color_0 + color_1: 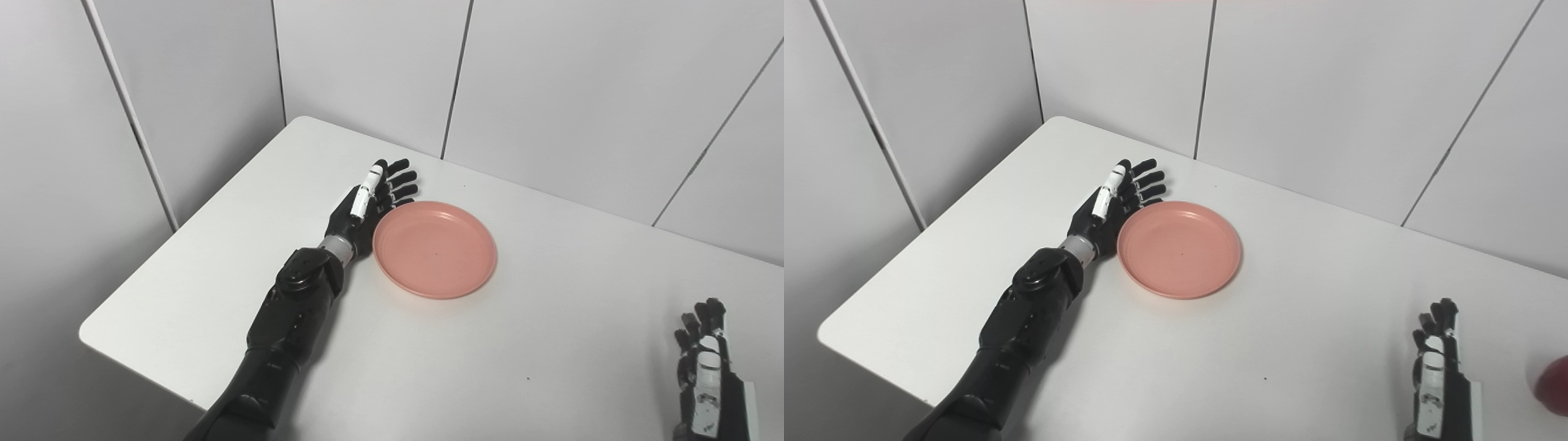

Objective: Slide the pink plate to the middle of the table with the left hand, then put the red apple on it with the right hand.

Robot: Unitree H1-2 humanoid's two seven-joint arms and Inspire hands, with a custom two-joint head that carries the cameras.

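A white counter (551, 343) stands in a corner of pale wall panels (367, 61), the pink plate (434, 248) mid-surface with the left hand (367, 205), fingers spread and empty, touching its nine o'clock rim, the right hand (1439, 373), fingers loosely apart and empty, at five o'clock, and only the right eye view catching the red apple (1553, 384) at its right edge.

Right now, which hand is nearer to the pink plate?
Left. The left hand is against the pink plate at its left rim; the right hand waits far off at the table's near right.
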